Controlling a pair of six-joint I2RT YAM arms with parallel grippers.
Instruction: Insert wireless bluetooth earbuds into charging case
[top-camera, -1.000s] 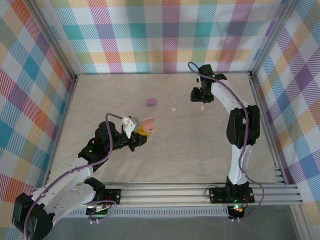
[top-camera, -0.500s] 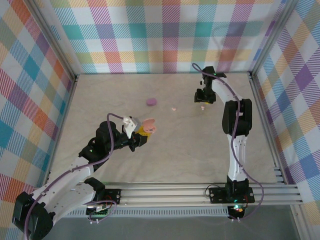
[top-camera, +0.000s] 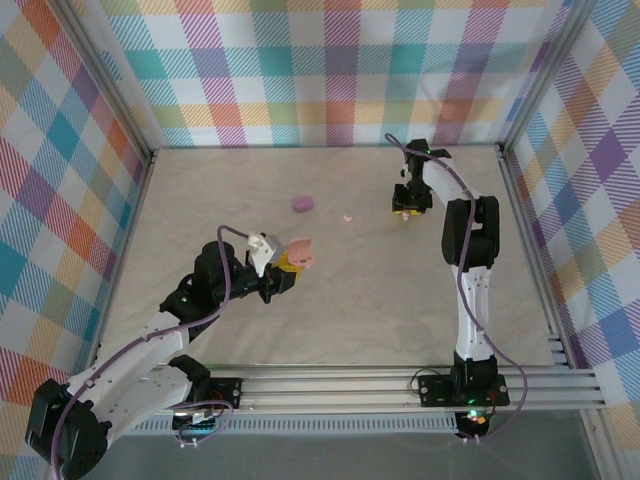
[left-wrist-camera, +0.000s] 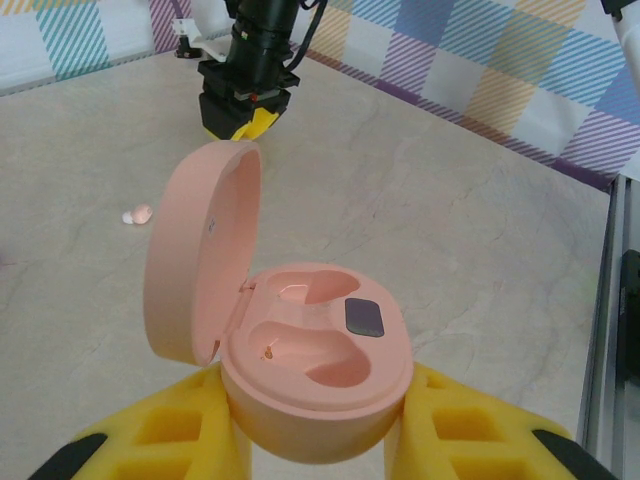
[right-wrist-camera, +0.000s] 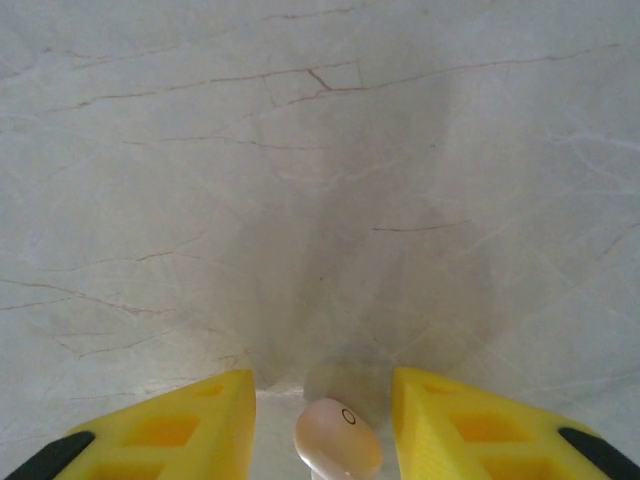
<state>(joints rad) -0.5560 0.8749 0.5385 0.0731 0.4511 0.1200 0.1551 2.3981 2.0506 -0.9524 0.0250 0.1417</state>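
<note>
- A tiny, rounded, glossy pale pink earbud (right-wrist-camera: 338, 438) lies on the pale, marble-veined surface (right-wrist-camera: 320, 150). In the overhead view it is well beyond the open charging case and off to the right of it.
- Slipping looks like the main risk. The earbud is small, smooth and curved, so if the jaws close off-centre it could squirt out or roll away across the surface.
- The earbud sits nearer the right-hand fingertip, so that side would probably meet it first. It could nudge the earbud sideways before the other side arrives.
- A skewed grip could also leave the earbud at the wrong angle for its well in the case.
- The right gripper (right-wrist-camera: 322, 400) points down at the surface with its yellow jaws moderately apart. The earbud lies between their tips, with a thin gap on one side and a wider one on the other. Neither side visibly touches it.
- The rounded, glossy pink plastic charging case (left-wrist-camera: 315, 350) is clamped at its base by the yellow jaws of the left gripper (left-wrist-camera: 318, 440). Its lid is hinged up, and both moulded wells look empty.
- A second pale pink earbud (left-wrist-camera: 138, 213) lies loose on the surface beyond the case, between it and the right gripper.
- A flat, round purple puck (top-camera: 302, 203) rests beyond the case, apart from it.
</note>
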